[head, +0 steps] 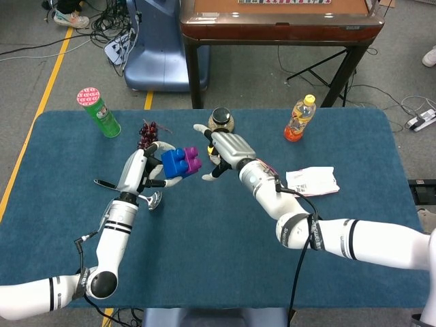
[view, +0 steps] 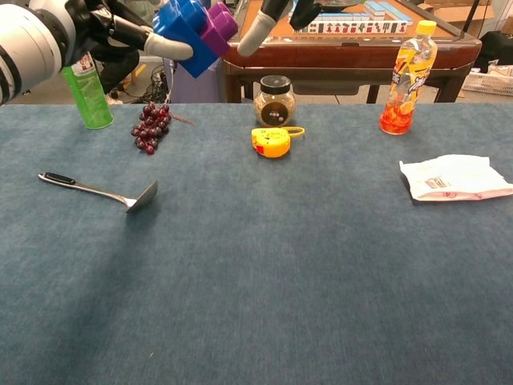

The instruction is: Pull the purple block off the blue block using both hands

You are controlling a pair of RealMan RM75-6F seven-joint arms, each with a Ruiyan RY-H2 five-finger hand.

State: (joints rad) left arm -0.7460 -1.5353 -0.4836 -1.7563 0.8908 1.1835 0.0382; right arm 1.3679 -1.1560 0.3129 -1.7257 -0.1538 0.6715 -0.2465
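Note:
My left hand (head: 139, 172) holds the blue block (head: 174, 161) raised above the table, with the purple block (head: 191, 159) still stuck to its right side. In the chest view the left hand (view: 96, 24) grips the blue block (view: 180, 34) near the top edge, the purple block (view: 216, 22) pointing right. My right hand (head: 221, 148) hovers just right of the purple block with fingers spread, holding nothing. Only its fingers (view: 255, 28) show in the chest view, close to the purple block but apart from it.
On the blue table (head: 225, 238) lie a spoon (view: 100, 191), grapes (view: 149, 126), a green can (view: 86, 95), a yellow tape measure (view: 272, 141), a glass jar (view: 274, 99), an orange drink bottle (view: 403, 79) and a white packet (view: 454, 177).

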